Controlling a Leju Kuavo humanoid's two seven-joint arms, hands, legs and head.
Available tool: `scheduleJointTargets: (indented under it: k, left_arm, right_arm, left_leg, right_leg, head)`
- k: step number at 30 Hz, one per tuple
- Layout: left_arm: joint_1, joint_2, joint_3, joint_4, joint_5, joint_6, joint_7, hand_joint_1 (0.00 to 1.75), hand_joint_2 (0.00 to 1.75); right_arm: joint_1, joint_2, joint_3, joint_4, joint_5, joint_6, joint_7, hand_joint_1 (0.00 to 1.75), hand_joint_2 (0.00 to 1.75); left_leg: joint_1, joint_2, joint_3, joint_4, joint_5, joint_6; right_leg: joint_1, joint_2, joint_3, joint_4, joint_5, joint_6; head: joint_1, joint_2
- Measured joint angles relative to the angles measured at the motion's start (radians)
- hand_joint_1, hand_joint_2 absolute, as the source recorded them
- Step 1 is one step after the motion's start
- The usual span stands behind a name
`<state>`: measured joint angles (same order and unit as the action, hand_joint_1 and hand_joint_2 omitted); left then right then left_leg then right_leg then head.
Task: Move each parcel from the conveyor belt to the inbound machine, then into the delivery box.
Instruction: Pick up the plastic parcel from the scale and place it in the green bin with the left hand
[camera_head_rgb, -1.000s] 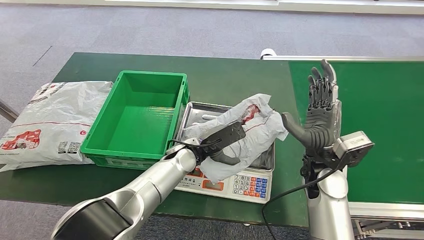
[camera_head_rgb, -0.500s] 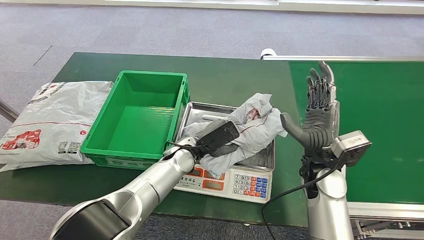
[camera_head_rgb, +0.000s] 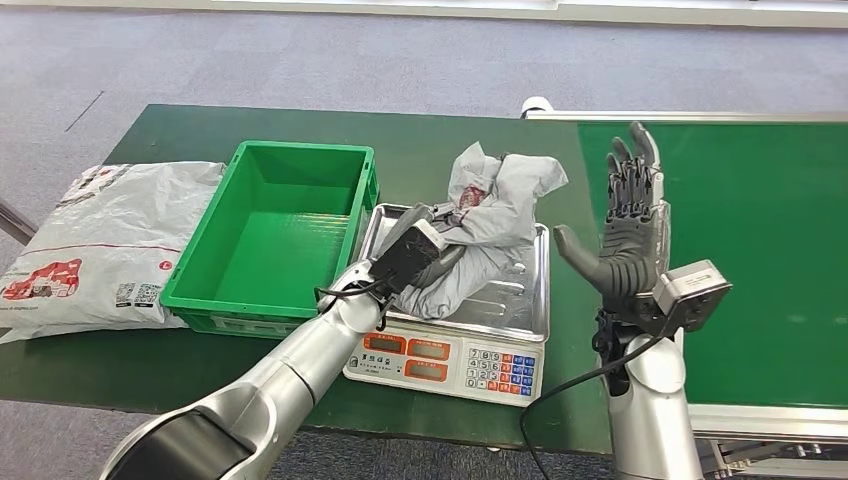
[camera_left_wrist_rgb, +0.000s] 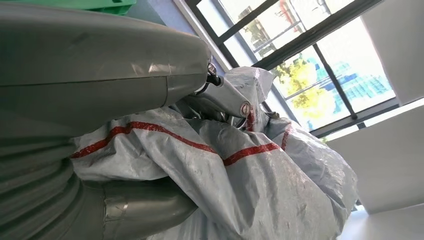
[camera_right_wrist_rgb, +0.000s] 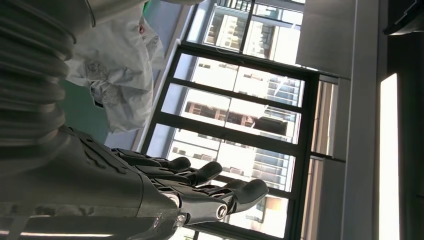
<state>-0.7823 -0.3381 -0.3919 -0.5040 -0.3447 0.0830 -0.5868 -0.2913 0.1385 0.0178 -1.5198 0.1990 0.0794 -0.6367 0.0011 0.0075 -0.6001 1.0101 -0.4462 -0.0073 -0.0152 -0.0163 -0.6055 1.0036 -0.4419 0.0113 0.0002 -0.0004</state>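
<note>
Grey crumpled plastic fills my left hand (camera_head_rgb: 418, 252) — it grips the parcel (camera_head_rgb: 487, 215) above the steel tray of the scale (camera_head_rgb: 460, 345), just beside the green box (camera_head_rgb: 272, 235). My right hand (camera_head_rgb: 626, 235) stands upright with fingers spread and holds nothing, at the edge of the conveyor belt (camera_head_rgb: 770, 240); another parcel (camera_head_rgb: 95, 245) lies on the table — left of the box.

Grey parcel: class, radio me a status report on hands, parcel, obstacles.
Left hand grips grey parcel above scale tray. Right hand open, raised beside it. Green box empty, path clear.
</note>
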Motion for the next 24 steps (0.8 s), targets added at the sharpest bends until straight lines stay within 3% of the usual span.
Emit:
scheduleJointTargets:
  k: [6, 13, 20, 24]
  left_arm:
    - [0.014, 0.007, 0.021, -0.059, -0.015, 0.169, -0.062, 1.75, 1.75]
    - [0.022, 0.049, 0.059, -0.126, -0.093, 0.399, -0.055, 1.75, 1.75]
    - [0.033, 0.094, 0.103, -0.142, -0.113, 0.473, -0.051, 1.75, 1.75]
    - [0.034, 0.144, 0.139, -0.148, -0.167, 0.542, -0.029, 1.75, 1.75]
  right_arm:
    - [-0.001, 0.000, 0.002, 0.002, 0.000, -0.008, 0.006, 0.00, 1.75]
    - [-0.002, 0.000, 0.002, 0.002, 0.000, -0.012, 0.013, 0.00, 1.75]
    - [-0.002, -0.001, 0.002, 0.002, 0.000, -0.014, 0.014, 0.00, 1.75]
    - [-0.001, -0.005, 0.001, 0.002, 0.000, -0.015, 0.017, 0.00, 1.75]
  left_leg:
    - [0.000, 0.000, 0.000, 0.000, 0.000, 0.000]
    - [0.000, 0.001, 0.000, 0.000, 0.000, 0.000]
    - [0.000, 0.000, 0.000, 0.000, 0.000, 0.000]
    - [0.000, 0.002, 0.000, 0.000, 0.000, 0.000]
  right_leg:
    - [0.000, 0.000, 0.000, 0.000, 0.000, 0.000]
    - [0.000, 0.001, 0.000, 0.000, 0.000, 0.000]
    - [0.000, 0.001, -0.001, 0.000, 0.000, 0.000]
    - [0.000, 0.002, -0.001, 0.000, 0.000, 0.000]
  head:
    - [0.000, 0.000]
    - [0.000, 0.000]
    - [0.000, 0.000]
    - [0.000, 0.000]
